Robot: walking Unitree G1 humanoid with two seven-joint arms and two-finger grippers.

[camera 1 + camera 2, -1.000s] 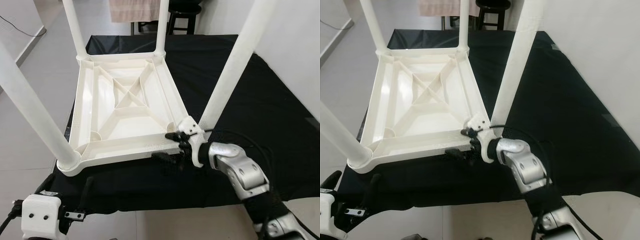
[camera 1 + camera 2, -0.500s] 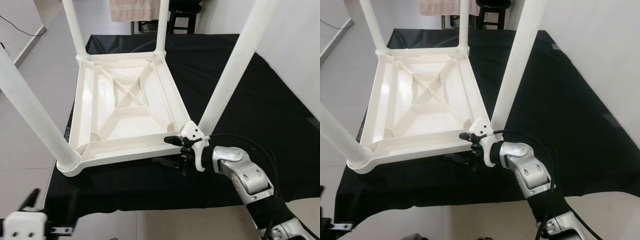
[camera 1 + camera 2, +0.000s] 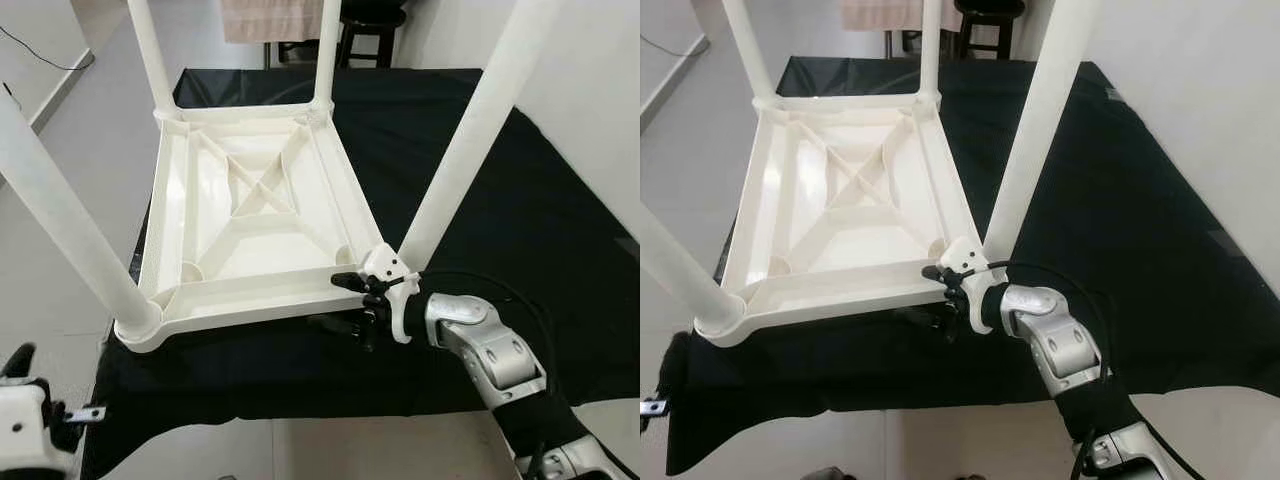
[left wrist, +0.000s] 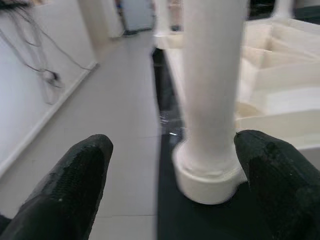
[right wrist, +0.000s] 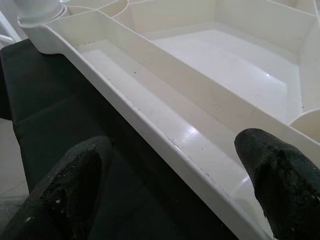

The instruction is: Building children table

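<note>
The cream-white plastic children's table (image 3: pixel 250 215) lies upside down on the black cloth-covered surface (image 3: pixel 520 210), ribbed underside up, with four round white legs (image 3: pixel 470 130) rising from its corners. The right gripper (image 3: pixel 345 322) sits at the near edge by the near-right corner, fingers apart, straddling the rim; that edge runs lengthwise between the fingers. The left gripper (image 4: pixel 172 182) is low at the near left, off the cloth, fingers apart, the near-left leg (image 4: pixel 210 95) upright just ahead between them. Judgement: right arm is nearer the tabletop; left is lined up on that leg.
</note>
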